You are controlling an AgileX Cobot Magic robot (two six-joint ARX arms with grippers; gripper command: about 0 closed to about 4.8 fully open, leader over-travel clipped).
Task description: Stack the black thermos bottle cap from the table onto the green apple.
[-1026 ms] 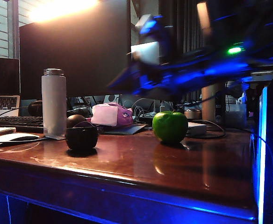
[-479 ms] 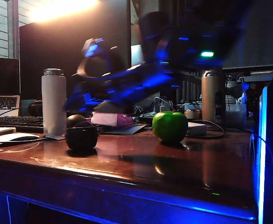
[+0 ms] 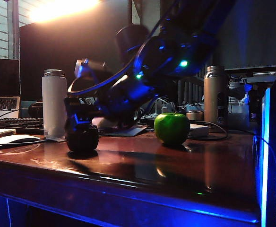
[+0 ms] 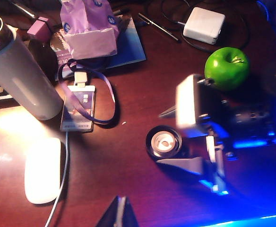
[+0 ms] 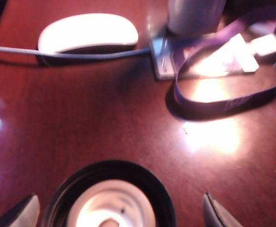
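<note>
The step in hand looks like the reach for the pick-up: the right gripper (image 5: 119, 208) hangs directly above the black thermos bottle cap (image 4: 163, 142), fingers spread wide with one on each side of the cap and nothing between them yet. The cap sits open side up on the table (image 3: 176, 165), white liner showing, well apart from the green apple (image 3: 172, 128), which rests farther back near a white power adapter (image 4: 203, 25). The next move probably calls for a short straight descent, then closing evenly on the cap's rounded wall before carrying it over to the apple. The left gripper (image 4: 119, 215) hovers high over the desk; it is fully shut and holds nothing. One cap, one apple, two steel bottles, one mouse (image 5: 88, 32), one lanyard (image 5: 232, 90).
</note>
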